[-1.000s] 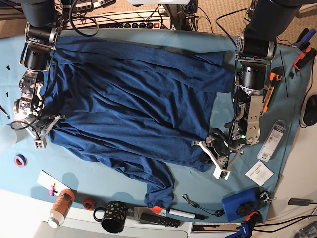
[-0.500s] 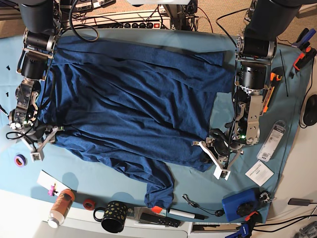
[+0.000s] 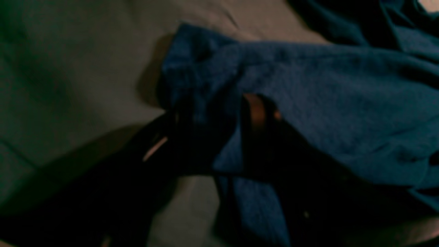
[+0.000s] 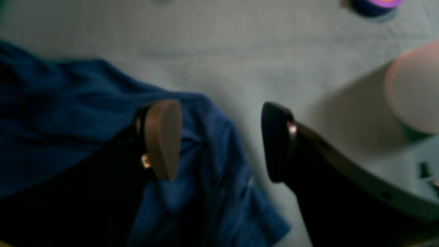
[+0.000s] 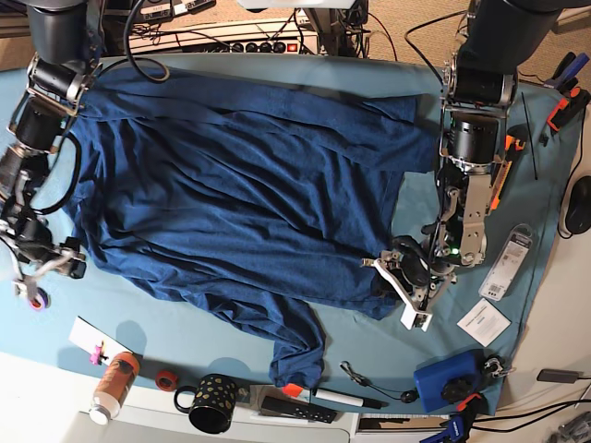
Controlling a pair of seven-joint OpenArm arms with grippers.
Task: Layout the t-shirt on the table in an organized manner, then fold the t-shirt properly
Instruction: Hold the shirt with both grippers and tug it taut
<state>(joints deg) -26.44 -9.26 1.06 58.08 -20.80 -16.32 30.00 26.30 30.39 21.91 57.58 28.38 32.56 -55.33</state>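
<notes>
- Broadly, the shirt [image 5: 249, 194] lies spread over the middle of the surface [image 5: 185, 318], wrinkled, with one sleeve [image 5: 297, 346] trailing toward the near edge.
- Right gripper [image 5: 42, 272] sits at the base view's left, just off the shirt's edge, beside a purple tape ring [image 5: 37, 300].
- From the right wrist view, its jaws stand wide apart and released: one finger [image 4: 163, 137] hangs over a shirt corner [image 4: 212, 178], the other over bare teal cloth [image 4: 240, 51]. Nothing is clamped between them.
- Left gripper [image 5: 406, 281] sits at the base view's right, low at the shirt's hem corner.
- Its wrist view is dark and blurred; a fold of blue fabric [image 3: 202, 85] lies between the two fingers [image 3: 255, 113]. Whether they are gripping it or have let go, I cannot tell.
- Along the near edge of the surface stand a bottle [image 5: 113, 386], a red tape ring [image 5: 166, 379], a dotted black mug [image 5: 211, 403] and a marker [image 5: 342, 398].
- A blue box [image 5: 448, 383] and a white card [image 5: 483, 321] lie near the left arm.
</notes>
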